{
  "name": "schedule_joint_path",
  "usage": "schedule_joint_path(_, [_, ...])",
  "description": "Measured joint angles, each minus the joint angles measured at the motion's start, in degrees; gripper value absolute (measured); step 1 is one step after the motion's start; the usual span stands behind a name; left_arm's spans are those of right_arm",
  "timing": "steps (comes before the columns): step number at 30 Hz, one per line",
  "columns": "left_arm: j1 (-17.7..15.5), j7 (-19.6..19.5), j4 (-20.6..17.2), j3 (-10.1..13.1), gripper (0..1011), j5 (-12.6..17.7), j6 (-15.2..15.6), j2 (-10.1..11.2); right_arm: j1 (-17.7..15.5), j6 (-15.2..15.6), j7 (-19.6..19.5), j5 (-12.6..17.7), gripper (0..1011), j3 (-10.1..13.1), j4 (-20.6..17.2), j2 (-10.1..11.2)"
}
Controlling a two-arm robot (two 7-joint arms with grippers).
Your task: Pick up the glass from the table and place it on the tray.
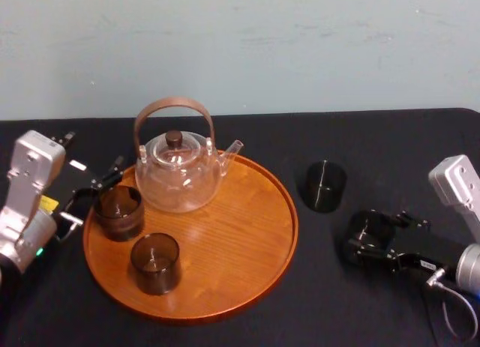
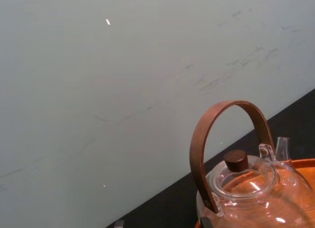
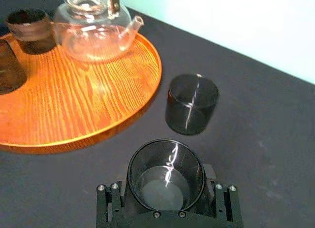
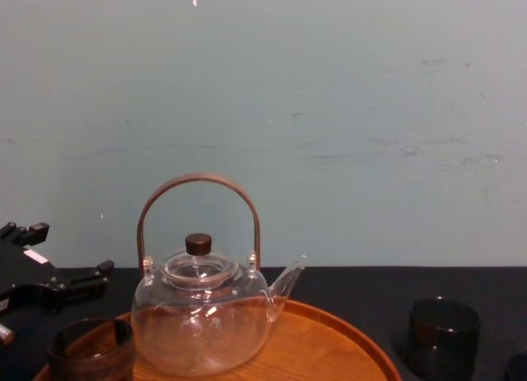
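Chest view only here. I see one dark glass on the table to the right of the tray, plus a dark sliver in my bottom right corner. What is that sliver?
Observer: It's a second dark glass, held between the fingers of the right gripper, nearer the robot than the free glass.
Operator: What's on the tray besides the teapot and the one glass I see?
Observer: The tray also carries a front glass, nearer the robot than the left-edge glass and the teapot.
Operator: And the left gripper?
Observer: The left gripper is open at the tray's left rim, right beside the left-edge glass, not gripping it.
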Motion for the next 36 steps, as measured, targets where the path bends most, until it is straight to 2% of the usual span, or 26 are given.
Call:
schedule_joint_path(6, [0.0,0.0,0.0,0.0,1001,0.0,0.0,0.0,1.0,-1.0,1.3,0.6,904,-0.1,-0.9,0.5])
schedule_joint_path(12, [0.0,0.0,0.0,0.0,1001,0.0,0.0,0.0,3.5,-1.6,2.7,1.0,904,-1.5,-1.6,0.6])
schedule_joint_path(19, [0.0,0.0,0.0,0.0,1001,0.0,0.0,0.0,7.4,-2.3,4.2,0.9,904,-4.5,-1.1,-0.3])
schedule_joint_path(21, [0.0,0.0,0.0,0.0,1001,0.0,0.0,0.0,9.0,-2.7,5.0,0.7,904,-6.2,-0.8,-0.9])
schedule_joint_path(36, [0.0,0.0,0.0,0.0,1001,0.0,0.0,0.0,14.5,-4.5,7.7,-0.7,904,-13.2,1.8,-3.6])
